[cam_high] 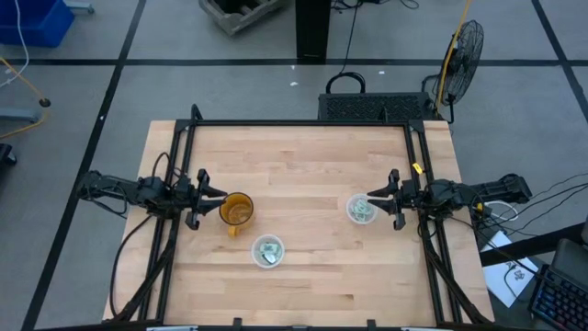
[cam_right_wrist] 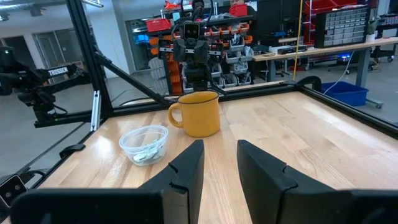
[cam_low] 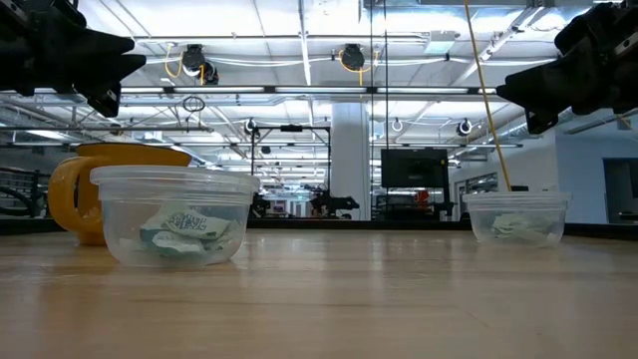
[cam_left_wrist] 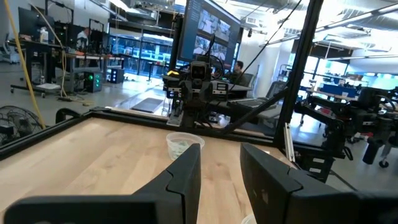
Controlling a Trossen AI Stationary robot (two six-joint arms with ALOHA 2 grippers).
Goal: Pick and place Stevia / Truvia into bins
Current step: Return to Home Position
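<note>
My left hand [cam_high: 217,195] hangs spread beside the mug [cam_high: 237,211], my right hand [cam_high: 375,196] spread beside the right cup [cam_high: 350,206]. Packets [cam_high: 269,252] lie in it and the left cup [cam_high: 255,246]. Retreating low could topple either.

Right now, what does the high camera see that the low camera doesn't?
Only the high view shows the table's whole outline, the floor around it and a fan. Only the low view shows the ceiling lights and a dark screen far behind. Both show the amber mug, the left cup and the right cup with sachets inside, the left gripper by the mug and the right gripper by the right cup.
</note>
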